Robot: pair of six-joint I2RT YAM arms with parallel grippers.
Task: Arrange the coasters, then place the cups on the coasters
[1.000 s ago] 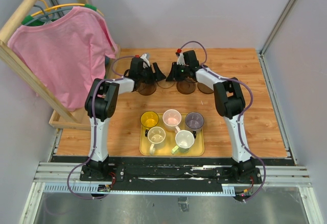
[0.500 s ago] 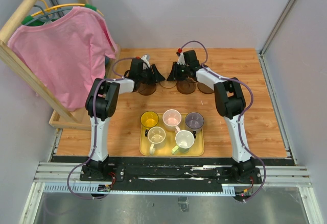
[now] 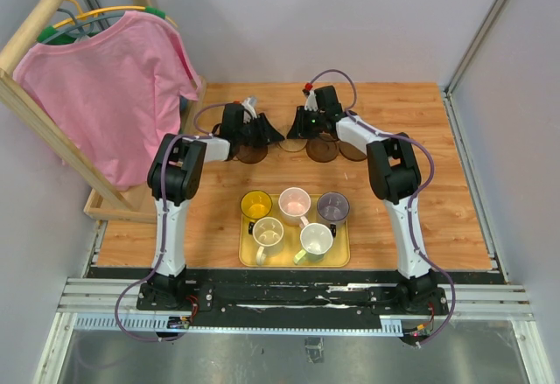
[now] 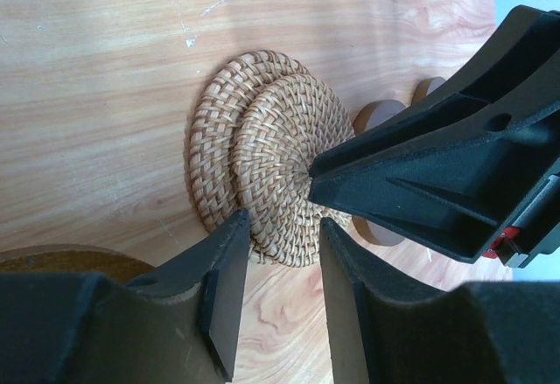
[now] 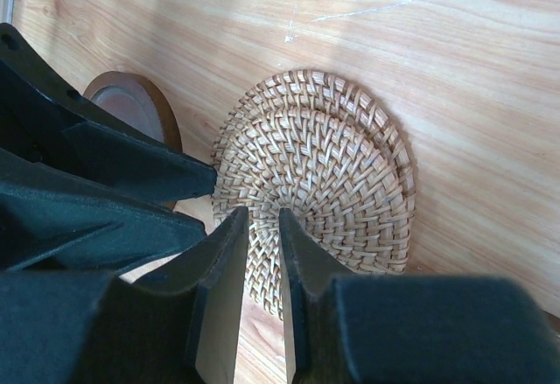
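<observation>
Two light tan woven coasters (image 3: 293,145) (image 4: 262,170) (image 5: 324,174) lie stacked and offset at the back middle. Dark brown coasters (image 3: 251,153) (image 3: 320,150) (image 3: 353,151) flank them. My left gripper (image 3: 267,130) (image 4: 282,226) is open, its tips at the stack's near edge with nothing between them. My right gripper (image 3: 297,128) (image 5: 261,218) points down onto the top tan coaster's face, its jaws a narrow gap apart with the weave showing through. The cups stand on the yellow tray (image 3: 339,253): yellow (image 3: 256,204), pink (image 3: 295,200), grey-purple (image 3: 333,206), cream (image 3: 268,233), white-green (image 3: 316,239).
A wooden rack (image 3: 109,205) with a pink shirt (image 3: 105,87) on a hanger stands at the left, close to my left arm. Grey walls close off the back and right of the wooden tabletop.
My left gripper's jaws have narrowed and it has edged slightly right toward the tan coasters. The right gripper holds its place.
</observation>
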